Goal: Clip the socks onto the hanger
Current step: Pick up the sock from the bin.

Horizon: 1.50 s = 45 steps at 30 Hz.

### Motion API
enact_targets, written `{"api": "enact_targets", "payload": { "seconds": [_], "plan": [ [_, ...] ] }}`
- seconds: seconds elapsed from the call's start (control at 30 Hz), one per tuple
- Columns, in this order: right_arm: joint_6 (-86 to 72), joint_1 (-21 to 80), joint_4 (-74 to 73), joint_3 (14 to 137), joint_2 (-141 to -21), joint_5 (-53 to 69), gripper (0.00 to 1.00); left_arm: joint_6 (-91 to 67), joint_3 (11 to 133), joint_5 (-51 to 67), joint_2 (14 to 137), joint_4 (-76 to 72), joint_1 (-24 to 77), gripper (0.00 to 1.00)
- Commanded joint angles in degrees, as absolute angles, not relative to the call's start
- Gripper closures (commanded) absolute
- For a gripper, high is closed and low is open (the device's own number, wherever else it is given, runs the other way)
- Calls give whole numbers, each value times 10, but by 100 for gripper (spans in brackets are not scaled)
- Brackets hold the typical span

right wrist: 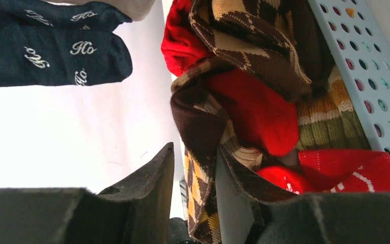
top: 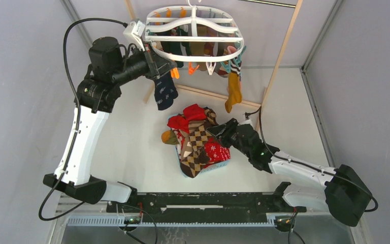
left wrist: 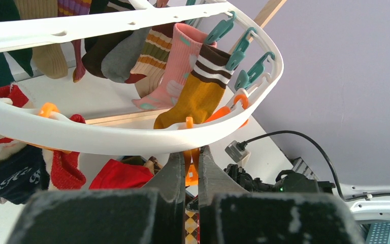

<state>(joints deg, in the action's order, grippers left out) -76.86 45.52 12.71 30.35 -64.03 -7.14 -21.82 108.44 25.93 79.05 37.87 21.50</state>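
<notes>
pale tabletop (top: pixel 127 137). hanger (top: pixel 195 38) hangs above its far side, pegged socks (top: pixel 233 87) dangling. loose socks (top: pixel 195 140) heaped in blue basket (top: pixel 218 166) mid-tabletop. right gripper (right wrist: pixel 195 152) part open around argyle sock (right wrist: pixel 198 198) there. left gripper (left wrist: pixel 191 155) pinches orange clothespin (left wrist: pixel 191 175) under hanger rim.

One white oval hanger (top: pixel 193 36), one light-blue perforated basket (right wrist: pixel 370 71) and two robot arms (top: pixel 84 137) are in view. At the hanger's end, the left wrist view shows three teal clothespins (left wrist: pixel 241 47) and at least three orange clothespins (left wrist: pixel 47 110). Two navy "Ho" socks (right wrist: pixel 51 56) hang together. Also clipped up are one mustard sock with a striped cuff (left wrist: pixel 199 94), one pink sock (left wrist: pixel 180 68) and one grey sock (left wrist: pixel 122 58), among others too overlapped to count. The basket holds one red snowflake sock (top: pixel 216 150). Its argyle socks (top: pixel 195 142) and plain red socks (top: pixel 185 118) are too tangled to number.
</notes>
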Motion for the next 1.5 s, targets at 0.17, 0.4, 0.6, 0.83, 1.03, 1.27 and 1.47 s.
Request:
{"api": "enact_targets", "payload": {
  "seconds": [0.17,0.4,0.6,0.83,1.03,1.27,1.47],
  "plan": [
    [-767,450,189,303,-633,-120,63,-207,1087,285,768,385,220,100],
    [-758,442,218,303,-633,-121,61,-206,1085,288,768,384,220,100],
    [-757,437,244,303,-647,-126,57,-206,1084,290,768,384,220,100],
    [-768,420,222,303,-667,-136,62,-206,1085,292,768,384,220,100],
    [-768,409,217,307,-689,-135,51,-206,1084,295,769,384,220,100],
    [-780,388,210,308,-714,-110,50,-204,1086,296,770,384,220,100],
    [-767,371,235,307,-716,-94,72,-203,1085,298,769,384,220,100]
  ]
}}
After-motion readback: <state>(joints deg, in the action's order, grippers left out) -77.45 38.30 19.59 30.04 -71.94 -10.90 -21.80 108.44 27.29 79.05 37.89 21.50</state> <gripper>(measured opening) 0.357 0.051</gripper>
